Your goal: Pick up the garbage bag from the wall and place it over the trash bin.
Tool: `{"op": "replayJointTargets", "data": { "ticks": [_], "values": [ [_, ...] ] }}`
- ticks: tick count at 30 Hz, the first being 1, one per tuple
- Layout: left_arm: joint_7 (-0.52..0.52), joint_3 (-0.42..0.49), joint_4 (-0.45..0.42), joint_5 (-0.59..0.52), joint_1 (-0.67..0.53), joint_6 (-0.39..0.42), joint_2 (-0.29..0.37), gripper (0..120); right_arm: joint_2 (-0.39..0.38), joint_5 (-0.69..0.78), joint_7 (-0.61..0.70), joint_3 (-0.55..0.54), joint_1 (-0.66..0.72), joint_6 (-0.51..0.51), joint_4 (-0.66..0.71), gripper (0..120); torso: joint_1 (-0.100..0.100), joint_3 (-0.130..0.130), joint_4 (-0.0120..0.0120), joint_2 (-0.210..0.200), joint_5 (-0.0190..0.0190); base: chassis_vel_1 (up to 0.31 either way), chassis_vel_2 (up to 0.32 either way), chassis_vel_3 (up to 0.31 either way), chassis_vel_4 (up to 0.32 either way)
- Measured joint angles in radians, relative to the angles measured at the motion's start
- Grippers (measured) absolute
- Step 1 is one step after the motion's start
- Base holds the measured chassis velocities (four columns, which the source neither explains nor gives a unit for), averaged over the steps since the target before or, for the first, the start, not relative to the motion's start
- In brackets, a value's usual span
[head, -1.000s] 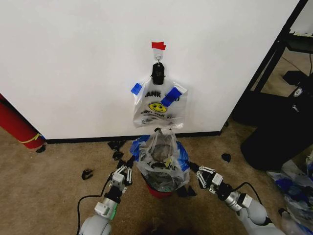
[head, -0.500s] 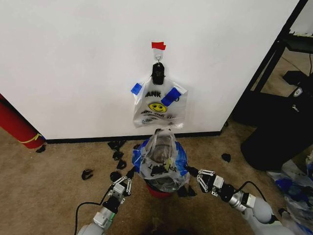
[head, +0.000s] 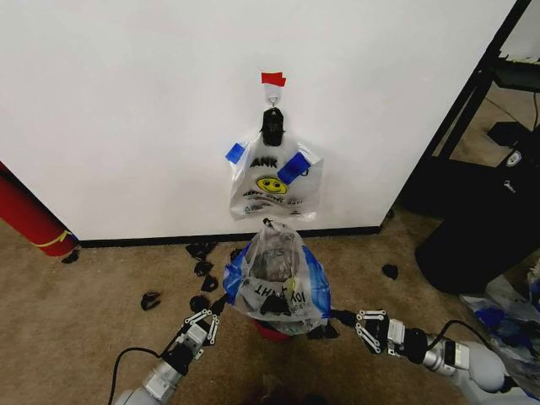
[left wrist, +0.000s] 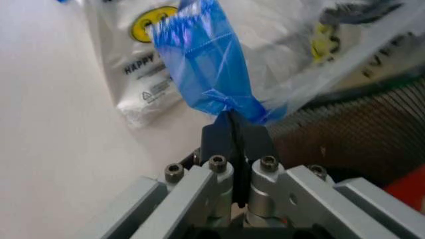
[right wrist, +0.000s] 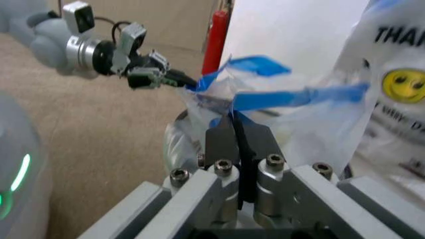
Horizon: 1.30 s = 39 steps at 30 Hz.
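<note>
Crinkly clear plastic, the garbage bag (head: 277, 278) sits puffed up over the trash bin (head: 272, 331), whose red base peeks out beneath it, just in front of the wall (head: 135, 101). Left gripper (head: 221, 304) is clamped shut on the blue-taped rim at the bin's left side; the left wrist view shows its fingers (left wrist: 234, 137) pinching the blue tape (left wrist: 206, 64). Right gripper (head: 336, 317) holds the opposite rim, fingers (right wrist: 234, 137) closed on it. Above the bin, a second smiley bag (head: 272, 179) hangs from a black clip (head: 272, 125).
</note>
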Motion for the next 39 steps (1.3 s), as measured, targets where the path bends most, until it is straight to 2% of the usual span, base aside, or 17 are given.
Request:
{"op": "replayJointTargets", "data": {
  "ticks": [10,25,32,39],
  "values": [
    [0.001,-0.02,0.022,0.067,0.013,-0.034,0.048,0,0.02,-0.045,-0.053,0.005,-0.044,0.002,-0.022,0,0.0,0.0,0.0,0.0,0.0,0.0,0.0,0.0,0.0],
    [0.011,0.023,0.082,0.11,-0.06,-0.049,0.021,0,0.038,-0.079,-0.065,-0.004,-0.001,0.014,-0.099,0,0.0,0.0,-0.0001,0.0,0.0,0.0,0.0,0.0,0.0],
    [0.006,0.01,-0.001,0.001,-0.084,-0.022,0.021,0,0.035,0.069,0.069,-0.02,0.004,-0.008,-0.013,0,0.0,0.0,-0.0002,0.0,0.0,0.0,0.0,0.0,0.0],
    [0.0,-0.003,-0.109,-0.089,-0.106,0.029,-0.004,0,0.022,0.097,0.121,-0.011,0.072,-0.033,0.053,0,0.0,0.0,0.0,0.0,0.0,0.0,0.0,0.0,0.0]
  ]
}}
